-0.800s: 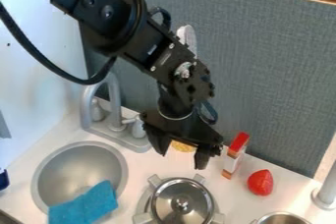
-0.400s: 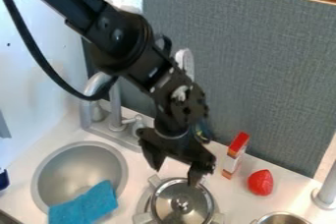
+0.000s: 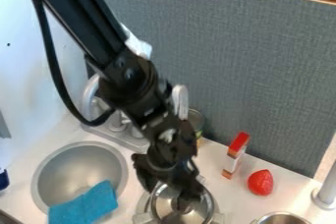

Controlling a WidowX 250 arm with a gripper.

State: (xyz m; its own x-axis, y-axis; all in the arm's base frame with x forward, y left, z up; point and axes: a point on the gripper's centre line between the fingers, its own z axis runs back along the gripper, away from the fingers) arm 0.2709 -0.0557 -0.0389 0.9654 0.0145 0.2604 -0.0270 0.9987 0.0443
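Observation:
The gripper (image 3: 168,194) hangs over the metal pot lid (image 3: 165,212), its two fingers spread apart. One finger is near the lid's left rim, and the other covers the area around the lid's centre knob. Whether they touch the lid I cannot tell. Beneath the lid is a grey burner-like stand. To the right, a small red-and-white box (image 3: 236,155) stands by the partition, with a red strawberry (image 3: 261,182) beside it.
Left of the gripper lies a round metal sink (image 3: 82,165) with a blue cloth (image 3: 84,205) over its front edge. A grey faucet (image 3: 91,95) rises behind it. A clear jar (image 3: 196,119) stands behind the arm, and a metal cup (image 3: 282,218) is at lower right.
The gripper has come down and toward the front, from behind the lid to over it. The jar behind the arm has come into sight. The box, strawberry and cloth have kept their places.

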